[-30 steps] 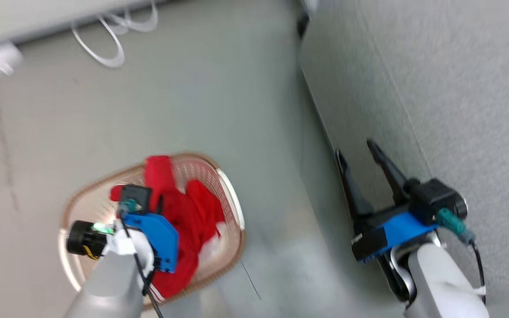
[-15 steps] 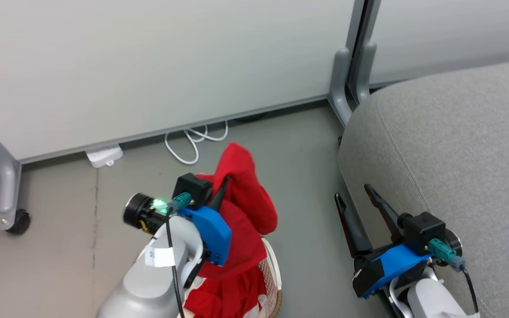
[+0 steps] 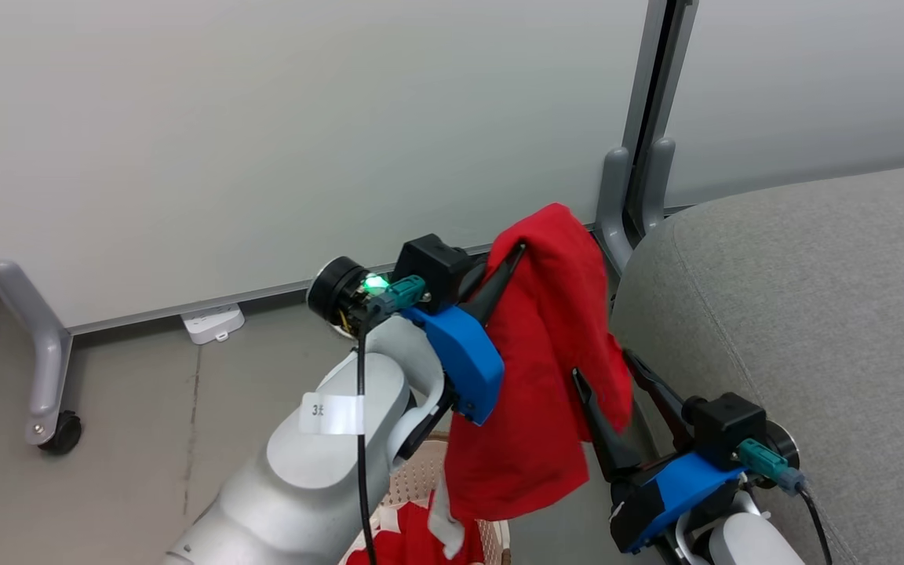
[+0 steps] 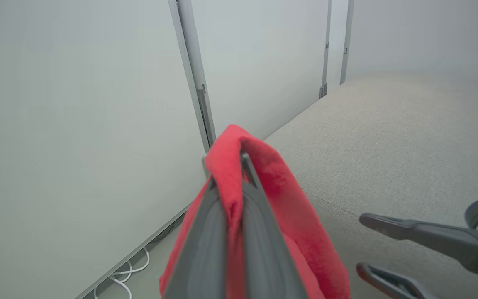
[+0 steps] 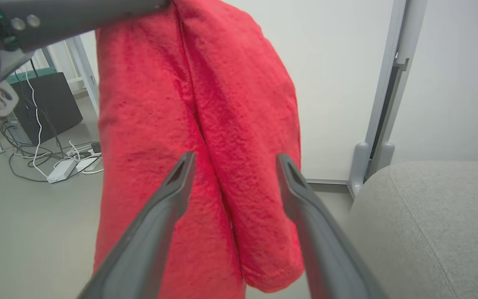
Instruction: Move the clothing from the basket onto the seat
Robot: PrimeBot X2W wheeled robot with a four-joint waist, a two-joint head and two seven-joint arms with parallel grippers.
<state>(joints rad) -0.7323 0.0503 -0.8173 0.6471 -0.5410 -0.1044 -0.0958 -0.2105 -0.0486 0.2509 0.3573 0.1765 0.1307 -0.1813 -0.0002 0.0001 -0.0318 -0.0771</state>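
One readable item. White tag [image 3: 330, 413] stuck on the left forearm [image 3: 303, 479], lower centre-left of the head view: dark print "3" followed by one small character, possibly a Chinese one, too blurred to be sure. Small white mark [image 3: 617, 510] on the black base of the right gripper [image 3: 601, 363], lower right of the head view: too small to read. Both wrist views: no legible text.

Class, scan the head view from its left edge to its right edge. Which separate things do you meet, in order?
black caster wheel → white power strip → red garment, hanging from the left claw → grey seat
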